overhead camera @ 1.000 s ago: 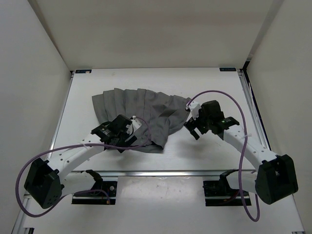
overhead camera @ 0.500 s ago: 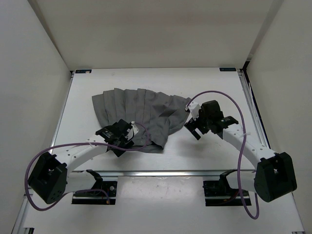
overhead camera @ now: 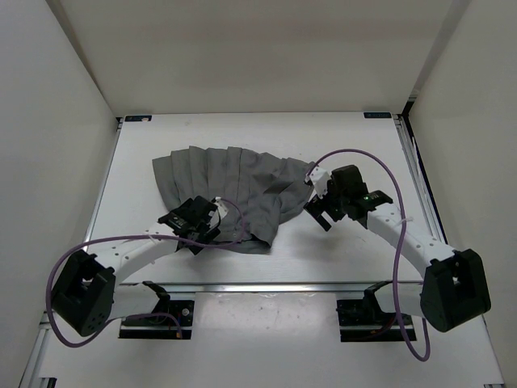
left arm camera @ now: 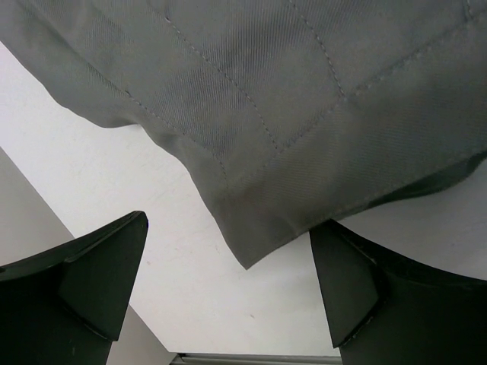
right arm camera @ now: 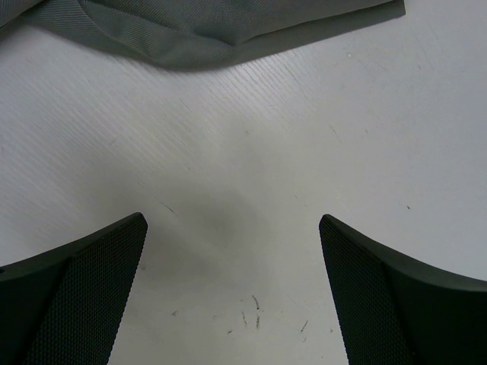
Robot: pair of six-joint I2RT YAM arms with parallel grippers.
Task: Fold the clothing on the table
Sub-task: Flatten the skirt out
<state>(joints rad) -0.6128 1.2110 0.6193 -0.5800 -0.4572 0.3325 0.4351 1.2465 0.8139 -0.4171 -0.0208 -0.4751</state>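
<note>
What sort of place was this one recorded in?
Likely a robotics lab cell: white table boxed in by plain walls, left arm and right arm mounted at a metal rail, one grey garment.

No readable text, label, brand or number shows anywhere.

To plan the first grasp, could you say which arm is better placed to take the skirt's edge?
Probably left: the left gripper, open, frames a corner of the grey pleated skirt; the right gripper faces bare table.
</note>
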